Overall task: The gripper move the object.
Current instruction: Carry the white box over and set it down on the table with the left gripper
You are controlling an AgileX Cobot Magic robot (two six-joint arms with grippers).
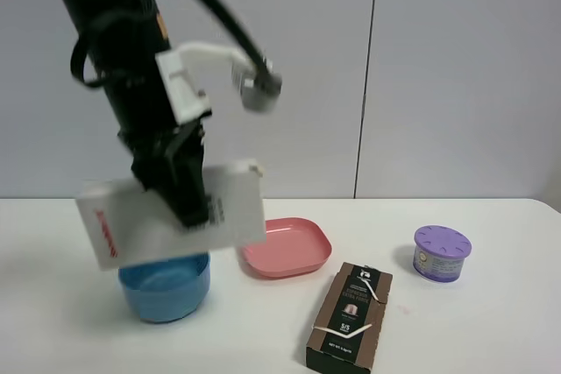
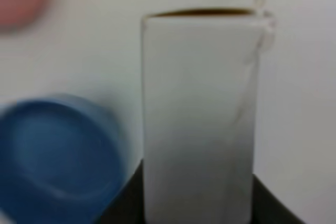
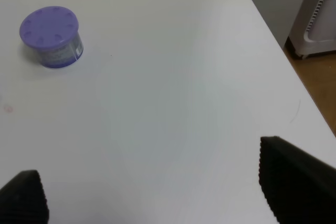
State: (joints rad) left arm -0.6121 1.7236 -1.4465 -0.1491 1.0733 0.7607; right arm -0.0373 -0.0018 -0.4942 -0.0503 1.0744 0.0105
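White box hangs tilted in the air, pinched by my left gripper, just above the blue bowl; my right gripper is spread wide and empty, near the purple tin

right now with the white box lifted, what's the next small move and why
Probably lift it higher and to the right before lowering: the left gripper holds the white box in the air, close above the blue bowl, so a straight descent would likely catch the bowl's rim.
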